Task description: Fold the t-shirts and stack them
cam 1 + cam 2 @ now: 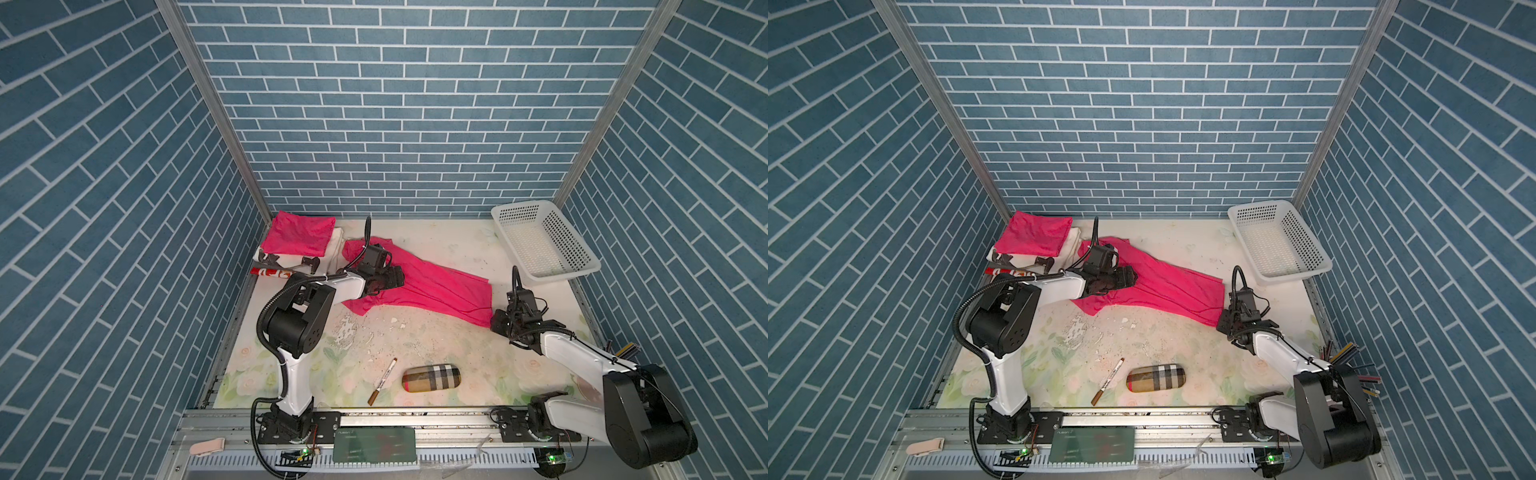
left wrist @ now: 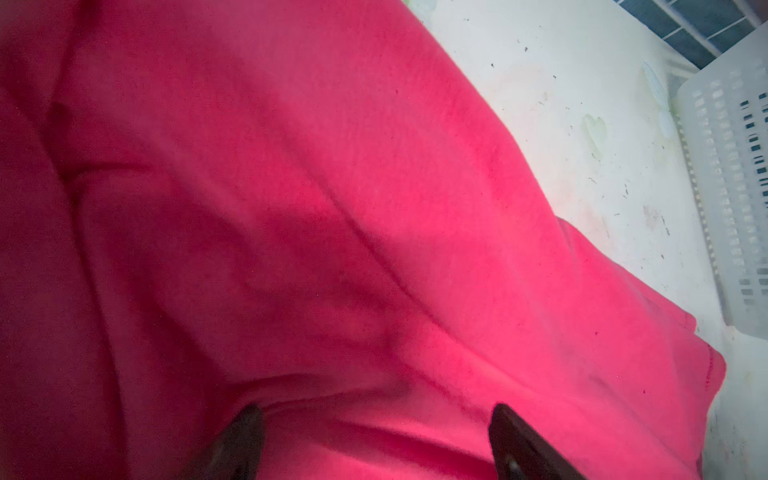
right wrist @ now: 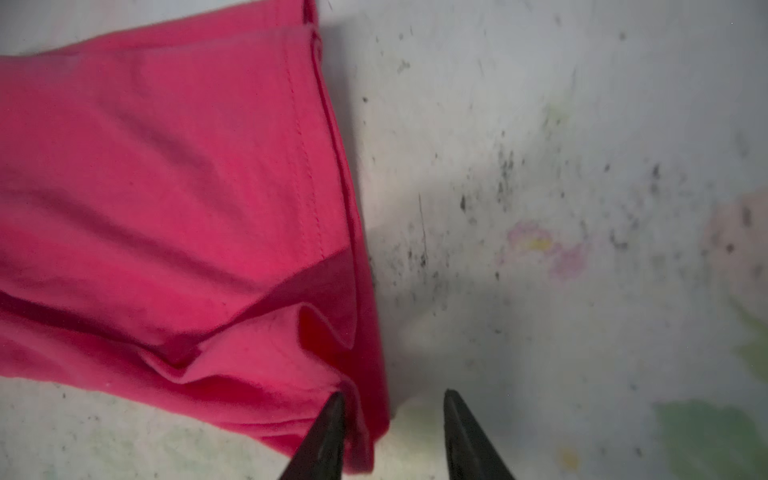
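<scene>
One pink t-shirt point(image 1: 436, 286) point(image 1: 1167, 286) lies loosely spread and creased, running diagonally across the back half of the table. A second pink t-shirt point(image 1: 299, 232) point(image 1: 1034, 232) sits folded at the back left on white cloth. My left gripper point(image 1: 395, 276) point(image 1: 1129, 276) point(image 2: 376, 409) hovers open low over the spread shirt's left part, with only fabric below its fingers. My right gripper point(image 1: 496, 322) point(image 1: 1223, 323) point(image 3: 394, 395) stands open at the shirt's near right corner. That hem corner point(image 3: 365, 415) lies against one finger and is not pinched.
A white perforated basket point(image 1: 544, 241) stands at the back right. A plaid oblong case point(image 1: 430, 378) and a marker pen point(image 1: 382, 381) lie near the front edge. A red-and-white item point(image 1: 272, 272) and black clips point(image 1: 309, 262) sit at the left edge.
</scene>
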Available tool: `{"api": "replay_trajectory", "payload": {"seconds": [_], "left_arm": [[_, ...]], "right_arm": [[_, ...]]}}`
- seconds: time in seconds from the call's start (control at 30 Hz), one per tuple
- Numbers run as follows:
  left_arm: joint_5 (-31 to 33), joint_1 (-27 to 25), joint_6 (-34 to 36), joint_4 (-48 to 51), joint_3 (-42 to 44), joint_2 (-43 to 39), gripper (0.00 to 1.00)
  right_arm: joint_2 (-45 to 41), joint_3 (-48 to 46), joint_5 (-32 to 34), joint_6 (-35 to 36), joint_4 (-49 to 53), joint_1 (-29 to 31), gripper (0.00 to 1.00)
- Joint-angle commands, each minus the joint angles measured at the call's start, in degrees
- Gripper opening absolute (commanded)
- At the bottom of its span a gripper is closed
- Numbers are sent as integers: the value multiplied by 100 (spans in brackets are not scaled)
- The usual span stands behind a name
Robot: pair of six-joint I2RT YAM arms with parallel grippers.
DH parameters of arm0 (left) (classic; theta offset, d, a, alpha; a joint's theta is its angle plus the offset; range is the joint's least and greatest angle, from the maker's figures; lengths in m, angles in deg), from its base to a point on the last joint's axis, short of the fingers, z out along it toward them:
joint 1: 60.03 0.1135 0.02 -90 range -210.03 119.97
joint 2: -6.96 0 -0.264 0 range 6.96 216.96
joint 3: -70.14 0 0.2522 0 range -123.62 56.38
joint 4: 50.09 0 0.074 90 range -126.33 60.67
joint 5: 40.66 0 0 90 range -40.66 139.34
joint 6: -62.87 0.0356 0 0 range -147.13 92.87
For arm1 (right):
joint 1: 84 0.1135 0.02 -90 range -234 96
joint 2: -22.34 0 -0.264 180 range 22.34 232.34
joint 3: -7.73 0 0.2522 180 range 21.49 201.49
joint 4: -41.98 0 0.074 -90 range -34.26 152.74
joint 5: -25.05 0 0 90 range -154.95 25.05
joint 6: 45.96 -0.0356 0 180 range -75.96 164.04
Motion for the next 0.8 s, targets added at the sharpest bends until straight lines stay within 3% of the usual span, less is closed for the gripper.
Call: {"api": "replay_trajectory", "payload": {"seconds": [0.0,0.1,0.47,0.57,0.77], "left_arm": [[76,16,60,567,204,-140,87],[87,-58,66,667,182,-305,87],[-21,-994,-235,725,-478,-480,87],[-167,-1158,-367,576,-504,-287,87],[-176,-1263,-428,428,-234,-55,87]], "right_arm": [[3,495,136,-2,150,-78,64],[360,818,-140,145,6,-378,75],[2118,1971,-834,410,-397,-639,76],[2454,2132,-855,425,-426,-639,71],[2858,2218,-789,449,-680,-639,44]]}}
